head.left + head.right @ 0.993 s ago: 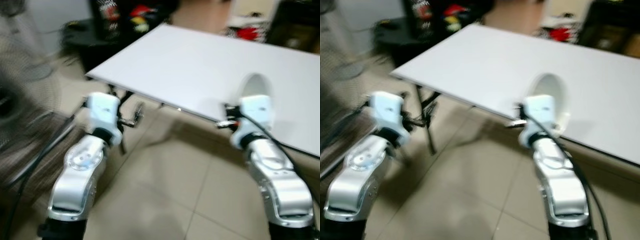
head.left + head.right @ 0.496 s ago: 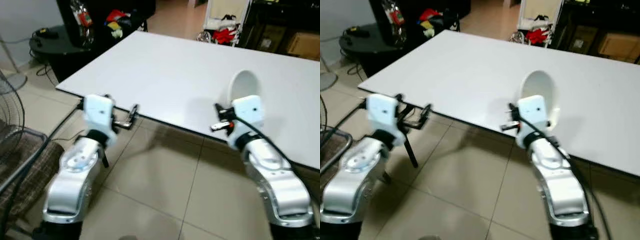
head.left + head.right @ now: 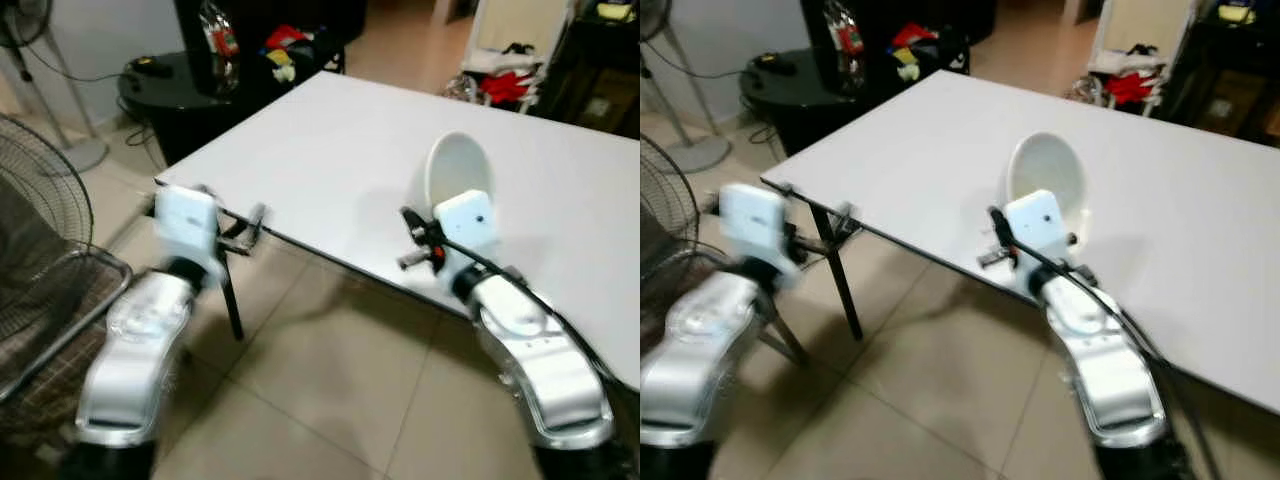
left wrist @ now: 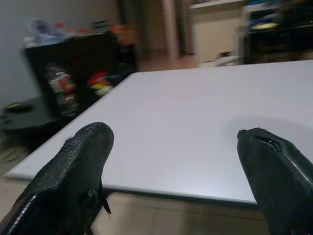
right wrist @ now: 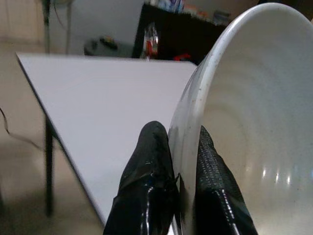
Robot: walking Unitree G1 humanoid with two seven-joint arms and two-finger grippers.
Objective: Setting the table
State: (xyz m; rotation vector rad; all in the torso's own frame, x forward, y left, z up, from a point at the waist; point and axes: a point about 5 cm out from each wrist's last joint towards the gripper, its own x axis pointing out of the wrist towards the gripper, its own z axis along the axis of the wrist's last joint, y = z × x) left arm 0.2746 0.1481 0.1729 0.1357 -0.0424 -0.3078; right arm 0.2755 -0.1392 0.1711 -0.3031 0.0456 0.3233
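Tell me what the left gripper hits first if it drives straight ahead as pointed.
Likely nothing at once: the left gripper, fingers open, looks just above the white table top, near its edge. Depth is unclear; slightly lower, it meets that edge.

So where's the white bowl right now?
The white bowl is held on edge by the right gripper, whose fingers pinch its rim, above the near edge of the white table, on the robot's right.
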